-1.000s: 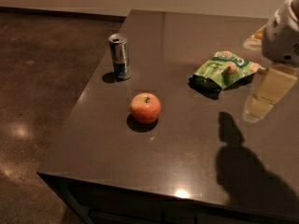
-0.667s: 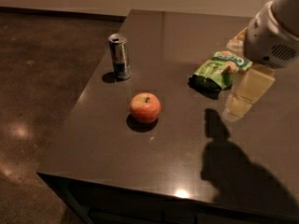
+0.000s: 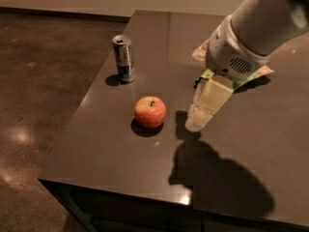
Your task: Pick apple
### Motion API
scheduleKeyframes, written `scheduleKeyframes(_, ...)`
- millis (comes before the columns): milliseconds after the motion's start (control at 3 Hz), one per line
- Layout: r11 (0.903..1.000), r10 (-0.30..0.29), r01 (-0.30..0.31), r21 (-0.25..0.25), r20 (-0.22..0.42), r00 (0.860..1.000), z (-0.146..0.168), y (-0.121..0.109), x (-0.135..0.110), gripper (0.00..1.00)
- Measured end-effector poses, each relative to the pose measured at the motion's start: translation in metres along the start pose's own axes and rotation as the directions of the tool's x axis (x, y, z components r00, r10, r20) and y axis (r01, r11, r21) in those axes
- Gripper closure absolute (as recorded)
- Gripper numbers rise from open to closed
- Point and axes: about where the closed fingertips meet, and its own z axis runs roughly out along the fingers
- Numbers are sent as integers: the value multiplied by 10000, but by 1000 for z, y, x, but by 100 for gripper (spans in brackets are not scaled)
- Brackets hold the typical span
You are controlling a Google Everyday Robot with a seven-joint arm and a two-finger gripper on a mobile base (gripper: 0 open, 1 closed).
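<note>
At the near side, the dark table point(image 3: 120, 173) shows its front edge and corner, and a big shadow point(image 3: 217, 178) of the arm lies on its glossy top.

A little farther in, the apple point(image 3: 150, 111) sits alone on the table, not far from the left edge, with its stem pointing up. It is red-orange, with a paler patch around the stem. I judge it firm and fairly light, so it will not give under pressure. The skin looks smooth and the shape is round, so it may slip or roll away if it is pushed from one side only. The best hold is probably across the widest part, on two opposite sides, coming from above. The grip should be moderate, because a hard squeeze can bruise the fruit.

Just to the right of the apple is the pincer point(image 3: 195, 122). Its pale tip points down toward the table and is near the apple but not touching it. It carries nothing. Whether the pincer is wide or narrow I cannot tell from this view. It needs to go a bit to the left to stand over the apple.

Farther back, a can point(image 3: 123, 58) stands upright near the left edge, well apart from the apple. On the right, a green snack bag point(image 3: 260, 72) lies partly hidden behind the white arm point(image 3: 260, 23).
</note>
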Motion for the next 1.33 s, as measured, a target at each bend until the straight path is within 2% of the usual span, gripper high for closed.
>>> scheduleKeyframes(333,9989,-397,403,-239,228,9990,32,10,-24,0)
scheduleKeyframes(667,9974,-580,586,-428,157,9982,67,8,-36,0)
scheduleKeyframes(1333,9940,-902,887,-642,-203,9957,108,-5,-34,0)
